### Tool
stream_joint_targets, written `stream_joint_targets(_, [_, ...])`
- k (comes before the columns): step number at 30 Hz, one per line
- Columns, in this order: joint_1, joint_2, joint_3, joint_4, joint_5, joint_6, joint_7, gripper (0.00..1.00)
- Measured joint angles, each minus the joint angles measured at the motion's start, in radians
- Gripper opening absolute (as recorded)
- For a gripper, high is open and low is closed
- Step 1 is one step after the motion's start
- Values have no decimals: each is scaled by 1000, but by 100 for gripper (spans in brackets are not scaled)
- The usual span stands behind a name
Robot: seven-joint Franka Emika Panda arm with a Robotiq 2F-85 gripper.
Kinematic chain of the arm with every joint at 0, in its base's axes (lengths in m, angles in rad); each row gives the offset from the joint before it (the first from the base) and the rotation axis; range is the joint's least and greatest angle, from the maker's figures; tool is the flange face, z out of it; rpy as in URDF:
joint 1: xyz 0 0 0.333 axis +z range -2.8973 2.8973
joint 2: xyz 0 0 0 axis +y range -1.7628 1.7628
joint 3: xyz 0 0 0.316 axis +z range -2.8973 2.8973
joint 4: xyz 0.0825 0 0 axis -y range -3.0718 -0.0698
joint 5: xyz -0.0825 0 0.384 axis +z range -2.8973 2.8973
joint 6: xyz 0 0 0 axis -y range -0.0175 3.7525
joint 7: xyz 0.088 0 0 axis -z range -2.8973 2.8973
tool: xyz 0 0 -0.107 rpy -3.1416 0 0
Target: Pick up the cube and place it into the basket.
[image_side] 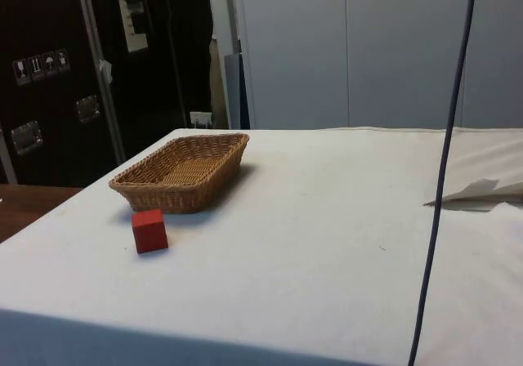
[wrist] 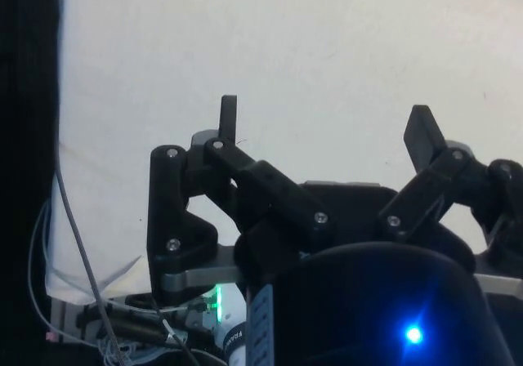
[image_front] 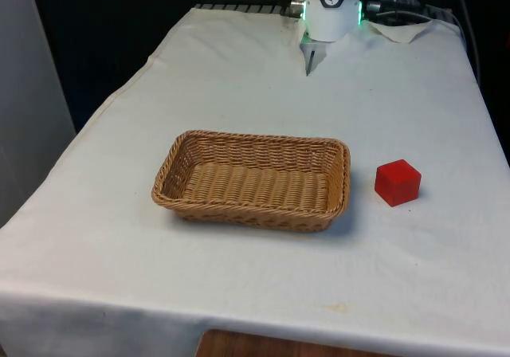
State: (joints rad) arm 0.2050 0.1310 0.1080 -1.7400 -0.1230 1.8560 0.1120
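- Cube (image_front: 398,182): red, sits flat on the white cloth (image_front: 263,293) of the desk, at the front view's right of the basket (image_front: 253,180). Near the basket, not touching; a strip of bare cloth lies between them.
- Side view: cube (image_side: 149,230) is in front of the basket's (image_side: 181,172) short end, close to it, with a gap. Upright on one face, corners turned slightly to the camera.
- Basket: woven wicker, tan, rectangular with rounded corners and low sloped walls. Nothing inside it in the front or side view. Long axis runs across the front view; it sits near the middle of the desk.
- Claw (wrist: 327,129): black, two fingers spread wide apart with nothing between them. Wrist view shows only white cloth beyond the fingertips (wrist: 228,117).
- Arm (image_front: 332,6): white, at the far end of the desk in the front view, well apart from both cube and basket.
- A thin dark piece (image_front: 309,60) hangs just under the arm in the front view; cannot tell what it is.
- Dark cable (image_side: 445,170) runs top to bottom in the side view, in front of the desk.
- Cloth is rumpled at the far end near the arm; a folded flap (image_side: 482,193) shows at the side view's right edge.
- Cube is not in the basket; pick not yet done.
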Motion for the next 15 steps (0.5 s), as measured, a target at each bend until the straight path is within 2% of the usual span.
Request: stream_joint_targets(15, [0, 19, 5, -2, 1, 25, -119, 100])
